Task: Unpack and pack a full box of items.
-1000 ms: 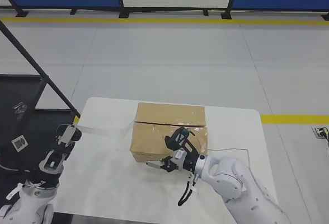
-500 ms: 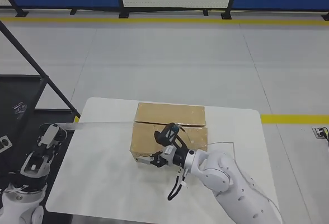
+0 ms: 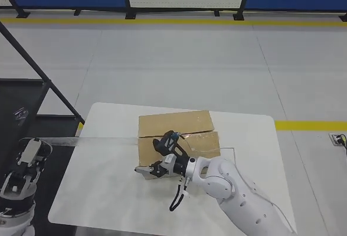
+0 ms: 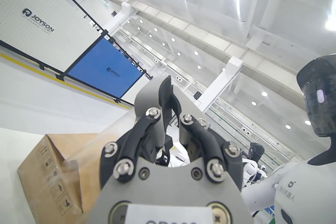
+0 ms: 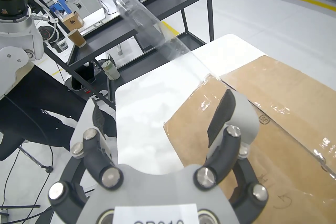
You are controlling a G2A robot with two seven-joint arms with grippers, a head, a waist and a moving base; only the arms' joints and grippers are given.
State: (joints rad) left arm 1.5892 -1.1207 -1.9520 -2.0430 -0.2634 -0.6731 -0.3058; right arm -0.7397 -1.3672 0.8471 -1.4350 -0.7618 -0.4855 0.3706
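As the left gripper point(image 4: 170, 97), clamped on the tape point(image 5: 136, 17), pulls further aside, we see the box point(image 3: 179, 122) swivel; the right gripper point(image 5: 162, 107), spread open, braces it. Unsealing progresses.

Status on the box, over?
Left gripper shut on tape strip, off table edge. Right gripper open, over box corner. Strip partly peeled, stretched from seam; flaps closed.

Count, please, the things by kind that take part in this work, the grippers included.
Box: 1
Tape strip: 1
Grippers: 2, the left gripper and the right gripper
Total: 4
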